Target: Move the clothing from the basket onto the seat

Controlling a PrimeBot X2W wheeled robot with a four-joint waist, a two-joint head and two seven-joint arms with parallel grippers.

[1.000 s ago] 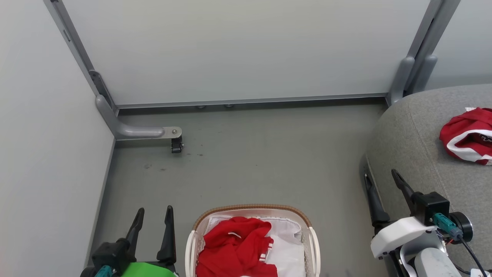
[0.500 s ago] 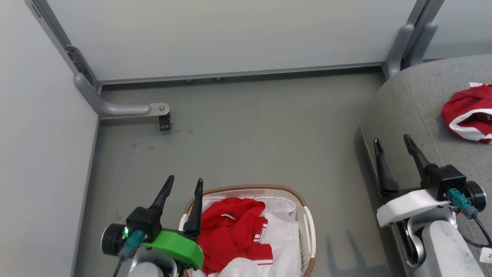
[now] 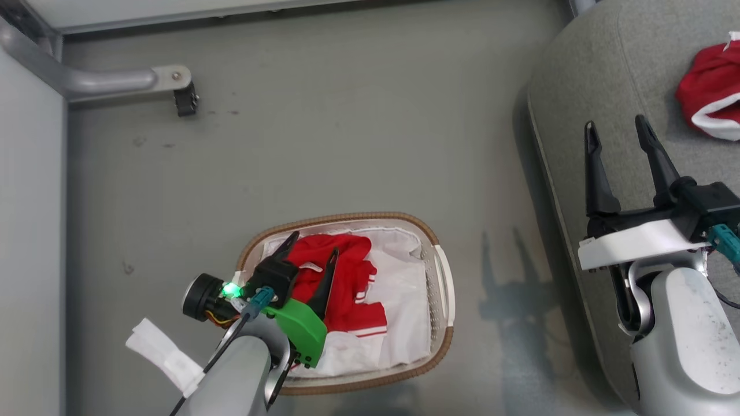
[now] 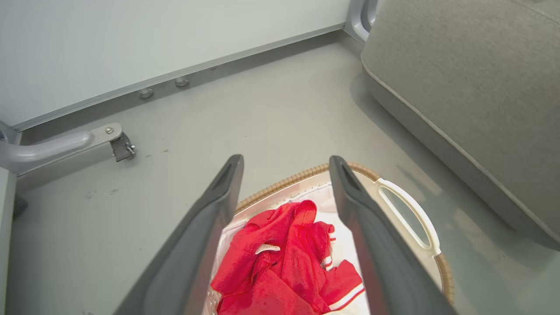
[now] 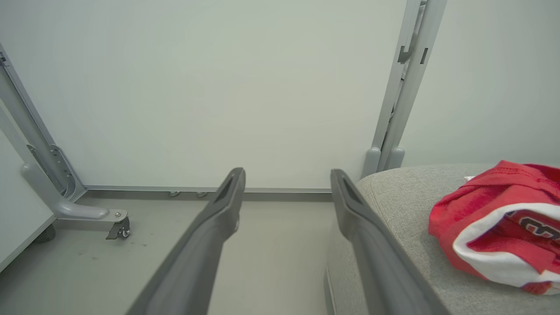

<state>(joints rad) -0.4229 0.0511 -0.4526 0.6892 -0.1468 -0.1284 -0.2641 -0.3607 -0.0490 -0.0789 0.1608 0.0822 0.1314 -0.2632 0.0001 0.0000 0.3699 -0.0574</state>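
- Two lots of red clothing [image 3: 347, 289] here: one heap sits in the basket [image 3: 444, 289], the other piece [image 3: 708, 95] is already up on the seat [image 3: 601, 69], over at its far right.
- The basket stands on the grey floor [image 3: 347, 144], left of the seat with a strip of bare floor between them, so they're not touching.
- Inside the basket, the red heap is bunched toward the left and far side. The white liner [image 3: 407, 306] lies bare on the right and near side.
- The left gripper [image 3: 315, 242] hangs over the left part of the basket with its fingers spread wide and nothing pinched.
- In the left wrist view the red heap shows right in the gap between the two fingers [image 4: 210, 218]. I honestly can't tell if the tips are brushing the fabric.
- The right gripper [image 3: 615, 121] is spread apart too and holding nothing. It's over the left edge of the seat, fingers pointing toward the far side.
- The red piece on the seat has a white hem, and it lies to the right of the right gripper, well clear of it.
- In the right wrist view that piece shows some dark lettering, but it's too cut off to read.
- On the far left, a grey metal foot with a small caster [image 3: 185, 104] rests on the floor, and a pale wall panel [image 5: 218, 87] stands behind it.
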